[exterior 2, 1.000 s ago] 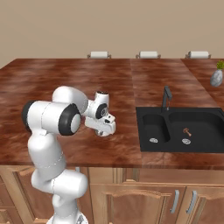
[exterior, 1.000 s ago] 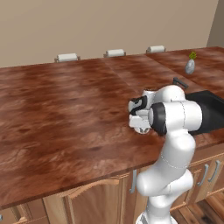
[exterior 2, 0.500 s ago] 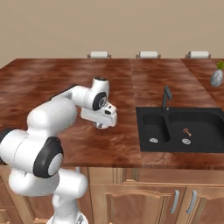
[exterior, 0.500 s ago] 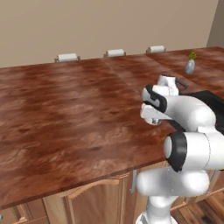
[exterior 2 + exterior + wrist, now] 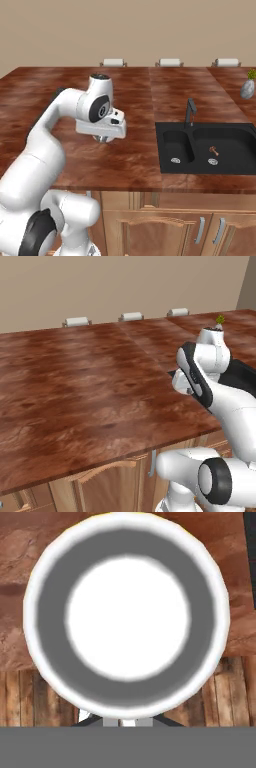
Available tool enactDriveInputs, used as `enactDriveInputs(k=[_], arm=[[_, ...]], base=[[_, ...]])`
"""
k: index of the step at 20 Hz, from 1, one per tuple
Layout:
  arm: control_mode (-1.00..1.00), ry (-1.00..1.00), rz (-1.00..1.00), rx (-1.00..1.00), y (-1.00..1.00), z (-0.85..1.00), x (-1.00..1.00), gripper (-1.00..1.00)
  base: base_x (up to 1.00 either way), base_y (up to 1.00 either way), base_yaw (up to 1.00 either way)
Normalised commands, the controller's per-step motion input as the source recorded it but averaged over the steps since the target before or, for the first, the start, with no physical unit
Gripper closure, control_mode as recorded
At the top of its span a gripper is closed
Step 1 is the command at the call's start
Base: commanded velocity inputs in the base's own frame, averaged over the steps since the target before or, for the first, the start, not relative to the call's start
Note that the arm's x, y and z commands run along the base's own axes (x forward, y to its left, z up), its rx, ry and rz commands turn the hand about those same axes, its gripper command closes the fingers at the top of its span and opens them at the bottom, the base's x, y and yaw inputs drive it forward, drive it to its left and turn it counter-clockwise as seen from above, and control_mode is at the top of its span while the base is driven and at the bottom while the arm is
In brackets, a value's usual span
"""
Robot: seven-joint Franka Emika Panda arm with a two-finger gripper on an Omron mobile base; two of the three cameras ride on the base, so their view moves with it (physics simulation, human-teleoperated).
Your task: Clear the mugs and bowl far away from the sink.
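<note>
In the hand view I look straight down into a round white mug (image 5: 127, 619) with a grey inner wall and a white bottom. My gripper (image 5: 127, 722) is shut on its near rim. From the right base camera, the gripper (image 5: 102, 139) points down over the wooden counter (image 5: 60, 90), and the mug's lower part (image 5: 103, 138) shows just under the hand. It hangs a short way left of the black two-basin sink (image 5: 205, 147), near the counter's front edge. The bowl is out of view.
A slim dark faucet (image 5: 189, 112) stands behind the sink's divider. A small grey vase (image 5: 247, 87) with a green sprig stands at the far right of the counter (image 5: 75, 381). Three chair backs line the far edge. Cabinet doors (image 5: 170, 225) lie below the counter front.
The arm's big links have swung from upright beside the base to a slant rising up to the hand. The hand has risen and drawn back, left of the sink, still shut.
</note>
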Motion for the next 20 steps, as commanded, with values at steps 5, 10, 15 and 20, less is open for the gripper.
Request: enactDriveInputs(k=[5, 10, 15, 20], arm=[[-1.0, -0.01, 0.04, -0.04, 0.13, 0.61, -0.54, 1.0], [-1.0, 0.0, -0.11, -0.01, 0.13, 0.2, -0.34, 1.0], [-1.0, 0.0, -0.13, 0.05, 0.0, 0.02, -0.57, 1.0], [1.0, 0.02, -0.04, 0.02, -0.03, -0.12, -0.18, 1.0]], base=[[0.0, 0.0, 0.0], [0.0, 0.0, 0.0], [0.0, 0.0, 0.0], [0.0, -0.07, -0.01]])
